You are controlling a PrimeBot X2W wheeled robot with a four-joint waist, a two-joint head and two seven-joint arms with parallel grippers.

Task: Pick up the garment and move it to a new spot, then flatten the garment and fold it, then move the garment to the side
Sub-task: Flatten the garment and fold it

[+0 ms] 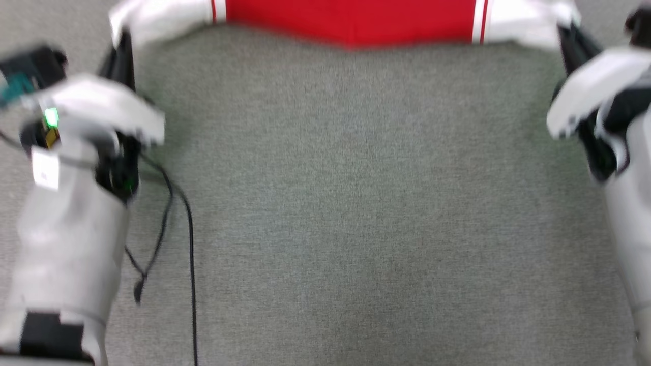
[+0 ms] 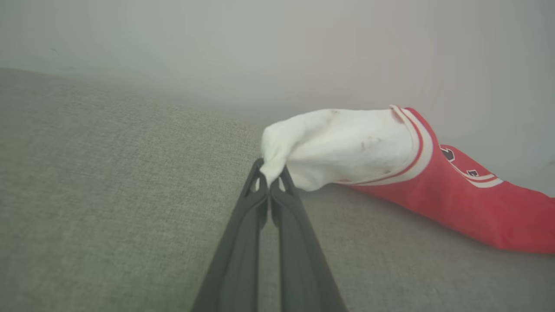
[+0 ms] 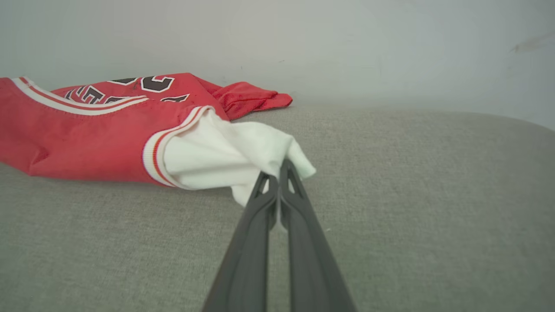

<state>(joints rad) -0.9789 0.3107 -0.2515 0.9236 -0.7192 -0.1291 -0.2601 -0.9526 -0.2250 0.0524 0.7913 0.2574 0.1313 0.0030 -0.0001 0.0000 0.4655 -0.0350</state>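
Nearest the head camera, the pale grey left forearm (image 1: 66,244) sits at 8 o'clock, with a thin black cable (image 1: 190,244) trailing beside it over the grey woven fabric surface (image 1: 356,203). The pale right forearm (image 1: 630,239) rises at 4 o'clock. This view is blurred. At 12 o'clock lies the red jersey T-shirt (image 1: 356,20) with white short sleeves and red-and-white striped trim, spread sideways between the two arms. The left gripper (image 1: 121,43) is at 10 o'clock and the right gripper (image 1: 565,38) at 2 o'clock. In the left wrist view the left gripper (image 2: 269,173) is clenched on the bunched end of a white sleeve (image 2: 347,143) — the two dark fingers pinch the cloth between their tips. In the right wrist view the right gripper (image 3: 279,171) likewise grasps the other white sleeve (image 3: 217,160). There the red body (image 3: 86,138) rests on the grey surface from 9 to 11 o'clock, its black white-outlined numerals (image 3: 147,82) facing up near the pale wall (image 3: 347,43).
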